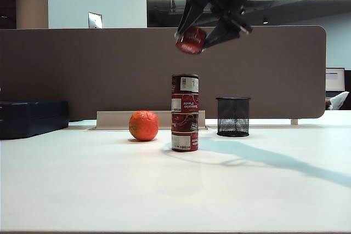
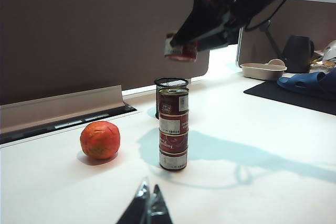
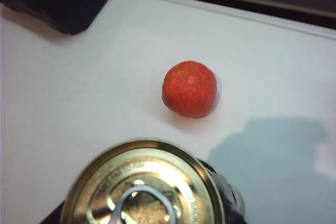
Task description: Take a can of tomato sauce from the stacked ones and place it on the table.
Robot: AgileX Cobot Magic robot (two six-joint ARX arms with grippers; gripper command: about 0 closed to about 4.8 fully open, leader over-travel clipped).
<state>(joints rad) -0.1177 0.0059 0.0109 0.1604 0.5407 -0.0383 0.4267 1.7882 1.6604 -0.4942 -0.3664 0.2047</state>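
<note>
My right gripper [image 1: 194,39] hangs high in the air, shut on a can of tomato sauce [image 1: 190,42], a dark-red tin that tilts between the fingers. Directly below, apart from it, the stacked ones [image 1: 185,112] stand as a narrow column of several identical tins on the white table [image 1: 164,190]. In the right wrist view the held can's gold lid with its pull ring [image 3: 142,184] fills the foreground. The left wrist view shows the same lifted can [image 2: 180,47] above the column [image 2: 173,128]. My left gripper [image 2: 148,195] is shut and empty, over the table in front of the stack.
A round orange-red fruit [image 1: 143,125] lies left of the stack. A black mesh cup [image 1: 233,116] stands behind it to the right. The brown divider panel [image 1: 82,69] closes the back. A dark box [image 1: 30,118] sits far left. A beige tray [image 2: 262,71] rests beyond the panel.
</note>
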